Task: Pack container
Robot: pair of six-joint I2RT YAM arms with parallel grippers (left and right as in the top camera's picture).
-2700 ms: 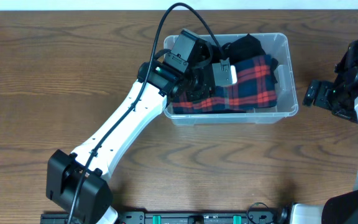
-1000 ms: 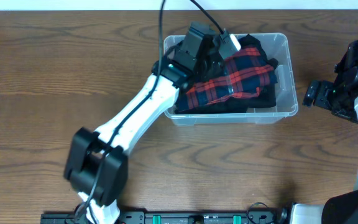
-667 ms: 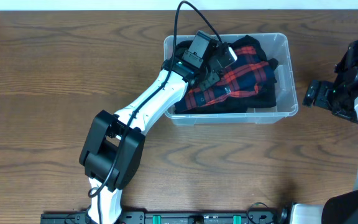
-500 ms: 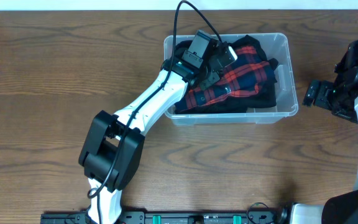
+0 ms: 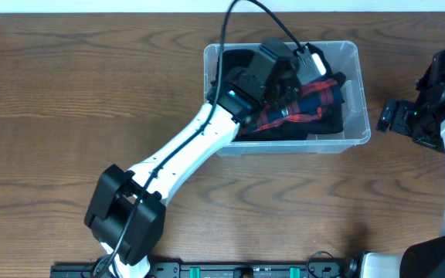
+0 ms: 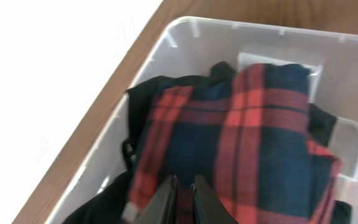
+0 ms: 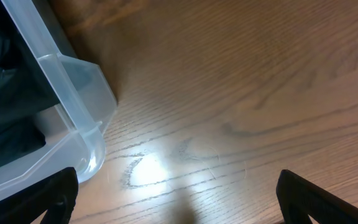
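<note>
Now the clear container (image 5: 300,145) is seen on the brown wooden surface (image 5: 68,93), near its far edge. A red and blue checked cloth (image 5: 315,96) and a black cloth (image 5: 238,62) are bunched up inside it. The left gripper (image 6: 183,184) is held above the container, and the checked cloth is pinched between its fingers, which are pressed nearly together. The right gripper (image 7: 176,177) is spread wide over the wood, near the right end of the container.
</note>
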